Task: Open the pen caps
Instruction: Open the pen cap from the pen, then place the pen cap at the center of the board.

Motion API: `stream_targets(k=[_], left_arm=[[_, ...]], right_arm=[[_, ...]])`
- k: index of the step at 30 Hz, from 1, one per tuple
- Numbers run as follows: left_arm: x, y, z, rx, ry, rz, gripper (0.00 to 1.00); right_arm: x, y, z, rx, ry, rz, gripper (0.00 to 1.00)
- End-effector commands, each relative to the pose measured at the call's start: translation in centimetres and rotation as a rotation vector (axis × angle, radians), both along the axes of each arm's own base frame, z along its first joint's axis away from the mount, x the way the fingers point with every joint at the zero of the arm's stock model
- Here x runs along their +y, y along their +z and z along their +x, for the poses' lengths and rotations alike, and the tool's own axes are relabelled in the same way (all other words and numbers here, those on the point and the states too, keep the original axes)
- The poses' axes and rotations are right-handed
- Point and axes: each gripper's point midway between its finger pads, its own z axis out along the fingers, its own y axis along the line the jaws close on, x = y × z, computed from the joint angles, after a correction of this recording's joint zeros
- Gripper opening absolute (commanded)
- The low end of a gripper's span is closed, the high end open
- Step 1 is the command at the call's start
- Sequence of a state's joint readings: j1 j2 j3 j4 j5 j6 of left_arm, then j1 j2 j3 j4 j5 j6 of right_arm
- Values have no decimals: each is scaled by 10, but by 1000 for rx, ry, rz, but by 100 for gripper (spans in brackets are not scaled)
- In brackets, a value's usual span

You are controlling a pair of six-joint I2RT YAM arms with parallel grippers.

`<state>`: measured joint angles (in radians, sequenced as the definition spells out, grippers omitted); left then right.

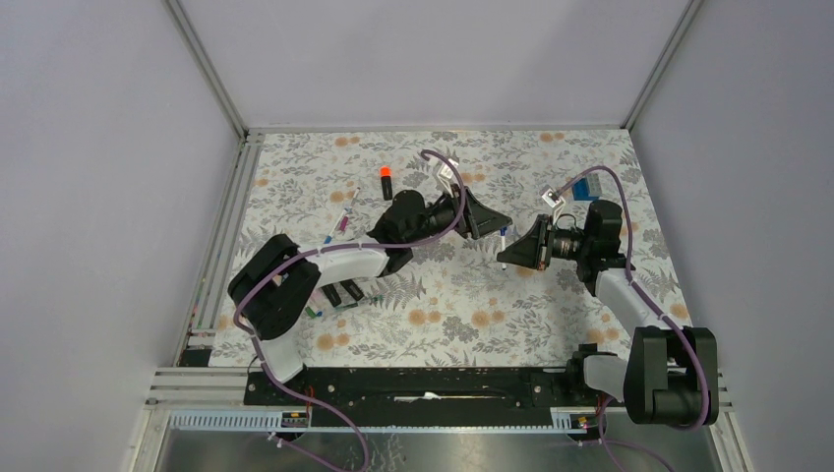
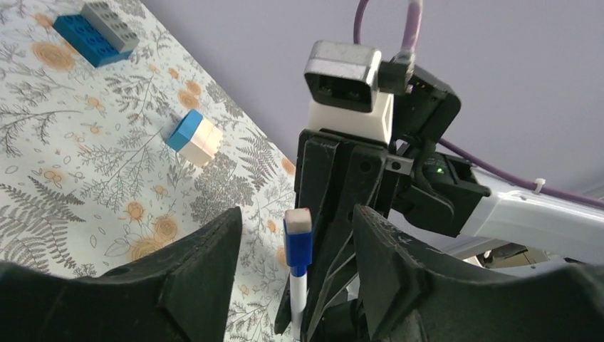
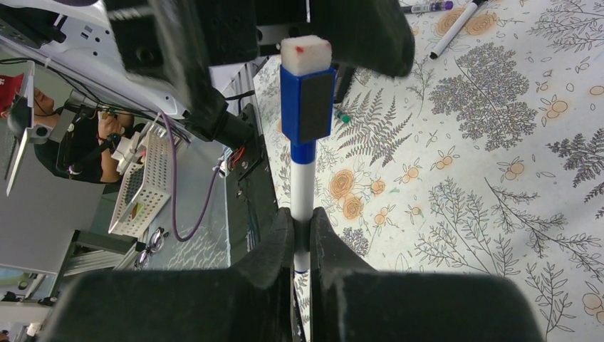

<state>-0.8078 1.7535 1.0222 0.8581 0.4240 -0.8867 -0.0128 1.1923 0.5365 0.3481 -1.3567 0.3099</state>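
Between the two arms, above the floral table (image 1: 462,305) — right gripper (image 3: 303,222) pinches the white pen (image 3: 302,182) by its barrel, its blue cap (image 3: 308,103) sitting between the spread jaws of the left gripper (image 2: 298,214), untouched.

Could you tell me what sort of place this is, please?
Probably a robotics lab test cell: grey panel walls in aluminium framing enclose a floral-patterned tabletop, the black-and-white left arm and right arm are bolted at its near edge, and a person seems seated beyond it.
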Motion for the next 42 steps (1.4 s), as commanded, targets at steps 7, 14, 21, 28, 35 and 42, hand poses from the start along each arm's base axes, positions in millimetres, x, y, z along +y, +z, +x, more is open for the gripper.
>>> stream_targets(k=[7, 14, 21, 28, 35, 42], left_arm=[[-19, 18, -12, -22, -91, -49, 20], [8, 70, 49, -160, 112, -85, 0], [55, 147, 129, -244, 322, -220, 0], [63, 147, 150, -218, 349, -212, 0], [63, -5, 177, 110, 408, 223, 0], [55, -118, 204, 287, 471, 468, 0]], right_arm=[[8, 13, -3, -52, 65, 9, 0], [13, 6, -7, 0, 87, 15, 0], [21, 1, -12, 39, 116, 18, 0], [17, -7, 2, 16, 41, -38, 0], [-38, -37, 44, -135, -218, -411, 0], [-64, -44, 57, -94, -299, -434, 0]])
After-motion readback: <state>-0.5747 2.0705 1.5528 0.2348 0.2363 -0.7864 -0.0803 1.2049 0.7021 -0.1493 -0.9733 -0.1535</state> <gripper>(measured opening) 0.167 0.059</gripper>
